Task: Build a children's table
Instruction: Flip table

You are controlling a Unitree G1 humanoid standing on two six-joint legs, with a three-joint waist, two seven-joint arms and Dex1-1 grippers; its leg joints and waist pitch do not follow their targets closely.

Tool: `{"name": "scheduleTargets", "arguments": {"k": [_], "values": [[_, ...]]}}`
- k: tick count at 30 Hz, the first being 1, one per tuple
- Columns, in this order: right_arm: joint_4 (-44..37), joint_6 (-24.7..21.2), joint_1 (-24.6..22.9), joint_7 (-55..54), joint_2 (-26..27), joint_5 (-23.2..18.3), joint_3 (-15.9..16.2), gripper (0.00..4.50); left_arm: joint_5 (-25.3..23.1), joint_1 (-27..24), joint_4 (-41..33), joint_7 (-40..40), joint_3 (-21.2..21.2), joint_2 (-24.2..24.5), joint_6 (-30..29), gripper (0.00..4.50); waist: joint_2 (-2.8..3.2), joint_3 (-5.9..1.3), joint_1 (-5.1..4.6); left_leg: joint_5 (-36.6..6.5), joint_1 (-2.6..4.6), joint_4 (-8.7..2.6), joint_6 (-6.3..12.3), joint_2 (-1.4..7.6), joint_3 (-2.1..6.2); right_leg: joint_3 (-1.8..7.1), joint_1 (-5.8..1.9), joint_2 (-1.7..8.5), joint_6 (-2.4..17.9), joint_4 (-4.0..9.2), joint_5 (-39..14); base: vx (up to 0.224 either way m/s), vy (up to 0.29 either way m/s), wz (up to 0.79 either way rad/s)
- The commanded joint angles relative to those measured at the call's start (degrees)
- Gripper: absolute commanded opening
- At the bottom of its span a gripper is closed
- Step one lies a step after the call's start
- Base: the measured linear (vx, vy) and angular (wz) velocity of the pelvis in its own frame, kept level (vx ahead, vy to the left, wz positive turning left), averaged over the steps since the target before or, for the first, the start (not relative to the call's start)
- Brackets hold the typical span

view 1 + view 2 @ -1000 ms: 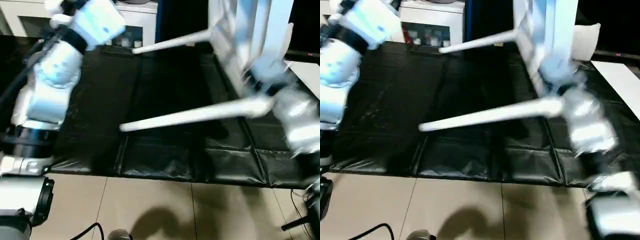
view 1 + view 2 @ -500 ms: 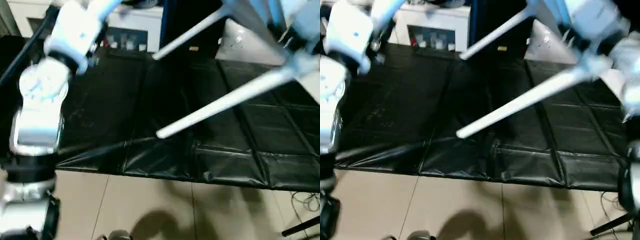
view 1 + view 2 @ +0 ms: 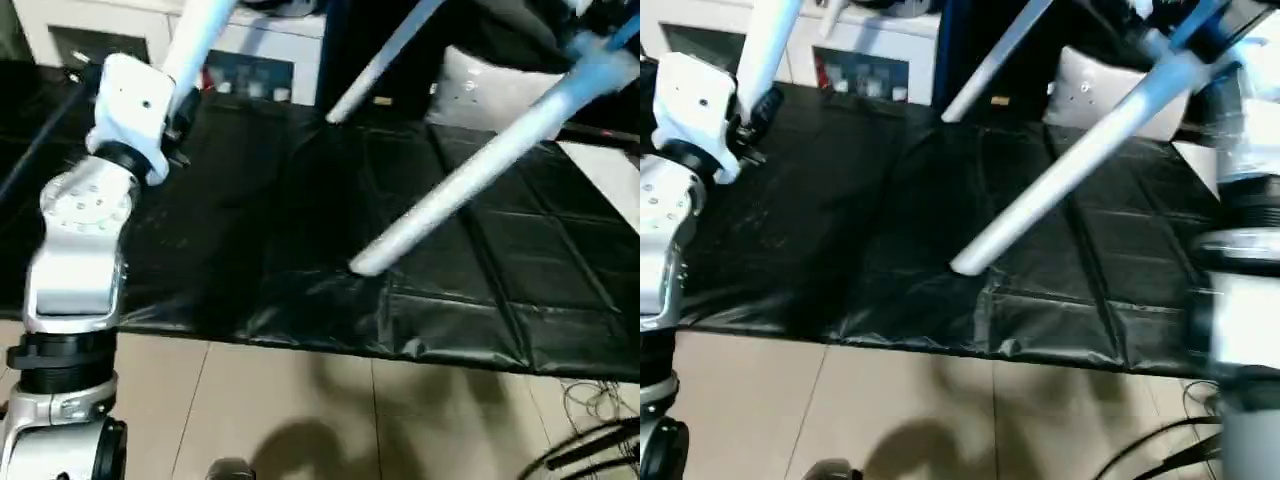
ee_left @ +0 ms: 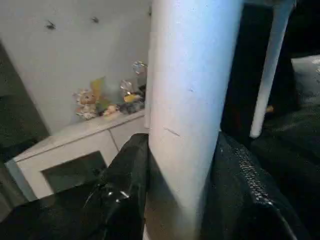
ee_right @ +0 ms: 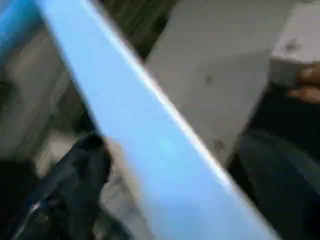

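The children's table hangs tipped above the mat, and its white legs slant down from the upper right. The nearest leg (image 3: 470, 165) ends just above the mat, and a second leg (image 3: 375, 65) points down behind it. A third leg (image 3: 200, 35) rises at the left, and my left gripper (image 4: 181, 145) is shut on it, with a black finger (image 4: 125, 195) on either side. This left gripper (image 3: 178, 115) sits at the end of my raised silver forearm. My right gripper (image 5: 182, 175) is beside a white edge of the table (image 5: 150, 130). My right forearm (image 3: 1240, 130) stands at the far right.
A black padded mat (image 3: 250, 220) covers the work table ahead, with beige tiles (image 3: 300, 410) in front of it. A white cabinet with glass doors (image 3: 100, 40) stands behind at the left. A pale grey cushion (image 3: 490, 95) lies at the back, and cables (image 3: 590, 440) at the lower right.
The table has tipped: its legs swung from nearly level to a steep slant, and the nearest leg's tip moved right. My right arm rose toward the upper right. The view shifted only slightly.
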State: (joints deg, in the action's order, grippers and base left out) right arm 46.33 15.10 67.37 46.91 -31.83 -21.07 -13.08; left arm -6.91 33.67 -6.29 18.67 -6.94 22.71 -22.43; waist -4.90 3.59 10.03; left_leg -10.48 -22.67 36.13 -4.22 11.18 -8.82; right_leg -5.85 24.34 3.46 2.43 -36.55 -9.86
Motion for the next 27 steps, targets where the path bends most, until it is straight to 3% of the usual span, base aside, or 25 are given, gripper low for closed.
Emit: {"name": "scheduleTargets", "arguments": {"k": [1,2,4,5,7,8,9,11,13,14,15,16,18,19,20,21,22,23,24,25,27], "values": [[-5.69,1.03,3.20,-1.44,-0.74,-9.90,-7.13,4.50,0.75,-0.98,2.18,0.94,1.29,-0.63,-0.14,1.56,0.78,-4.65,-0.20,-10.42,1.35,-4.00,1.94,2.14,0.26,3.19,-2.95,4.41,10.08,3.73,-8.51,0.000,0.000,0.00],[-8.39,-0.16,0.71,-1.23,0.36,-10.68,-6.63,4.50,1.17,-1.58,3.00,1.08,0.94,-0.52,1.70,1.54,0.92,-5.17,-0.06,-4.69,0.45,-3.47,2.82,2.07,0.30,3.24,-3.60,4.44,11.16,2.73,-1.36,0.000,0.000,0.00],[-10.90,-1.26,-1.69,-1.18,1.38,-11.29,-6.02,4.50,1.36,-2.06,3.59,1.29,0.75,-0.32,2.93,1.52,0.73,-5.20,0.04,-0.49,0.20,-3.21,4.27,1.88,0.12,3.34,-3.61,4.24,11.61,1.98,4.60,0.000,0.000,0.00],[-15.21,-2.56,-5.72,-1.96,3.76,-12.38,-5.43,4.50,1.68,-2.97,4.32,1.59,0.53,0.05,4.48,1.52,0.83,-5.17,-0.03,-0.08,0.05,-3.15,4.64,1.71,0.16,3.32,-3.72,4.20,11.61,2.01,5.15,0.000,0.000,0.00],[-20.08,-3.52,-10.10,-3.80,6.40,-13.34,-4.36,4.50,1.95,-3.63,4.83,1.81,0.57,0.24,5.33,1.52,1.15,-5.08,-0.07,-1.46,0.59,-3.35,4.25,2.03,0.10,3.32,-3.48,4.28,11.33,2.29,4.02,0.000,0.000,0.00],[-24.87,-4.35,-14.18,-4.61,8.26,-13.59,-2.61,4.50,2.12,-4.04,5.18,1.94,0.61,0.35,5.78,1.52,2.19,-4.52,-0.03,-5.99,0.94,-4.06,2.65,2.17,0.12,3.39,-3.45,4.50,9.69,3.28,-1.55,0.000,0.000,0.00],[-26.49,-4.74,-15.48,-4.63,8.99,-13.55,-2.22,4.50,2.17,-4.16,5.33,1.98,0.62,0.42,5.93,1.52,1.81,-4.55,-0.19,-7.09,1.10,-4.20,1.92,2.18,0.14,3.41,-3.58,4.53,8.90,3.49,-2.84,0.000,0.000,0.00],[-29.69,-5.75,-17.49,-5.26,10.63,-13.58,-2.17,4.50,2.28,-4.46,5.56,2.38,0.81,0.66,6.35,1.52,2.31,-3.94,-0.56,-12.33,1.63,-5.05,-0.08,2.26,0.31,3.23,-3.50,4.57,7.75,4.32,-9.89,0.000,0.000,0.00],[-32.35,-5.34,-18.38,-5.74,10.04,-11.42,-1.23,4.50,2.35,-4.60,5.98,2.95,1.39,0.80,7.22,1.52,2.72,-2.87,-1.39,-24.37,3.29,-5.70,-2.12,1.93,0.54,2.58,-3.16,4.92,3.85,6.85,-28.65,0.000,0.000,0.00],[-33.42,-5.30,-18.67,-6.36,9.65,-10.23,-0.99,4.50,2.44,-4.65,6.21,3.12,1.53,0.78,7.77,1.52,2.21,-3.14,-1.47,-23.60,3.34,-5.57,-1.97,1.57,0.68,2.47,-3.67,5.32,1.86,7.37,-32.45,0.000,0.000,0.00],[-33.42,-5.30,-18.67,-6.36,9.65,-10.23,-0.99,4.50,2.44,-4.65,6.21,3.12,1.53,0.78,7.77,1.52,2.14,-3.31,-1.50,-22.05,3.12,-5.59,-1.71,1.49,0.63,2.60,-3.82,5.37,1.38,7.31,-32.49,0.000,0.000,0.00],[-33.68,-5.38,-18.69,-6.46,9.12,-9.26,-0.76,4.50,2.40,-4.70,6.31,3.17,1.63,0.80,8.11,1.52,2.54,-3.42,-1.47,-20.67,3.01,-5.62,-1.44,1.49,0.66,2.75,-3.84,5.47,1.31,7.25,-31.99,0.000,0.000,0.00],[-31.65,-4.10,-17.60,-6.46,4.20,0.37,2.28,4.50,2.31,-4.86,6.30,3.46,1.76,0.95,8.40,1.52,2.44,-3.51,-1.59,-17.15,2.50,-5.58,-0.28,1.35,0.40,2.93,-3.89,5.12,1.39,6.99,-29.23,0.000,0.000,0.00],[-31.43,-3.89,-17.50,-6.27,3.58,1.71,2.73,4.50,2.31,-4.92,6.25,3.49,1.75,0.97,8.43,1.52,2.17,-3.51,-1.66,-16.74,2.37,-5.48,-0.17,1.39,0.40,2.88,-3.80,5.07,1.26,6.84,-29.44,0.000,0.000,0.00],[-30.48,-2.90,-17.19,-5.89,2.07,5.43,4.17,4.50,2.32,-5.16,5.97,3.63,1.76,1.07,8.45,1.52,2.44,-3.45,-1.59,-16.04,2.58,-5.23,0.61,1.17,0.17,3.02,-3.46,5.04,1.03,6.99,-30.81,0.000,0.000,0.00],[-29.11,-1.75,-16.46,-6.32,1.29,8.03,5.07,4.50,2.38,-5.42,5.60,3.69,1.70,1.09,8.35,1.52,2.27,-3.49,-1.64,-15.97,2.55,-5.14,0.72,1.19,0.15,3.00,-3.35,5.08,1.09,7.01,-31.40,0.000,0.000,0.00],[-28.80,-1.49,-16.29,-6.41,1.11,8.62,5.27,4.50,2.39,-5.47,5.52,3.70,1.69,1.10,8.33,1.52,2.41,-3.62,-1.53,-15.19,2.33,-5.21,0.62,1.26,0.23,2.95,-3.49,5.11,1.29,6.90,-31.03,0.000,0.000,0.00],[-27.77,-0.63,-15.73,-7.00,0.53,10.57,5.98,4.50,2.42,-5.67,5.27,3.78,1.61,1.09,8.32,1.52,2.65,-3.73,-1.62,-15.57,2.56,-5.23,0.55,1.40,0.26,2.98,-3.24,4.98,2.05,6.81,-29.44,0.000,0.000,0.00],[-26.82,0.08,-15.05,-7.26,0.17,11.97,6.67,4.50,2.46,-5.95,4.93,3.85,1.55,1.05,8.31,1.52,2.07,-3.70,-1.72,-15.46,2.40,-5.31,0.72,1.41,0.20,2.96,-3.38,4.85,2.03,6.80,-28.58,0.000,0.000,0.00],[-25.78,1.51,-14.07,-7.59,0.02,13.45,7.61,4.50,2.49,-6.34,4.55,3.88,1.47,1.04,8.34,1.52,2.26,-3.73,-1.66,-15.61,2.38,-5.38,0.60,1.55,0.38,2.97,-3.41,4.93,2.35,6.49,-27.76,0.000,0.000,0.00],[-23.99,5.53,-12.46,-8.41,-0.06,16.36,9.17,4.50,2.56,-6.93,3.99,3.85,1.41,1.02,8.35,1.50,1.64,-3.90,-1.86,-16.28,2.51,-5.41,0.65,1.73,0.30,3.03,-3.24,4.81,3.57,6.06,-25.15,0.000,0.000,0.00]]}}
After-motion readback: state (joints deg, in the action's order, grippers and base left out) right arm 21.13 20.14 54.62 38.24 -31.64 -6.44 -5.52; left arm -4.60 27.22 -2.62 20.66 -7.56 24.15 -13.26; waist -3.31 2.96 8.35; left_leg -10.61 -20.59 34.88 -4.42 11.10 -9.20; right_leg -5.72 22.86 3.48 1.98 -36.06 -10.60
